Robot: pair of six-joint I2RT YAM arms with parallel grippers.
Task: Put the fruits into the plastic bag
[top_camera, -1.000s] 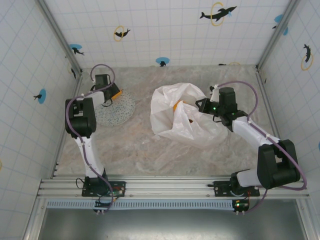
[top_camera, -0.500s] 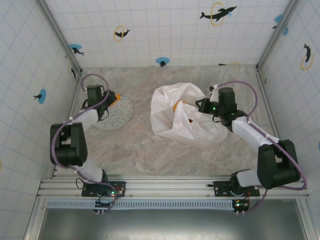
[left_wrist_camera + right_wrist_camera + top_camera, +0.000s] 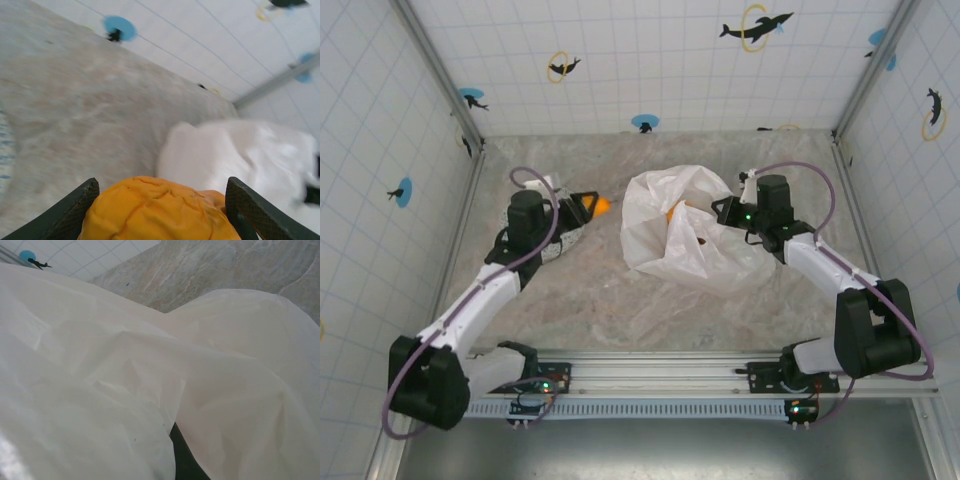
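Note:
An orange fruit is off the table, and my left gripper is shut on it, just left of the plastic bag. In the left wrist view the fruit sits between both dark fingers, with the white bag ahead. Another orange fruit shows inside the bag's mouth. My right gripper is shut on the bag's right rim. The thin plastic drapes over its dark finger.
The speckled grey plate lies partly under my left arm, left of the bag. Tiled walls with metal posts enclose the marble table. Open floor lies in front of the bag.
My left arm has swung from over the plate to the right, carrying the orange fruit toward the bag. The right arm and the bag have not moved.

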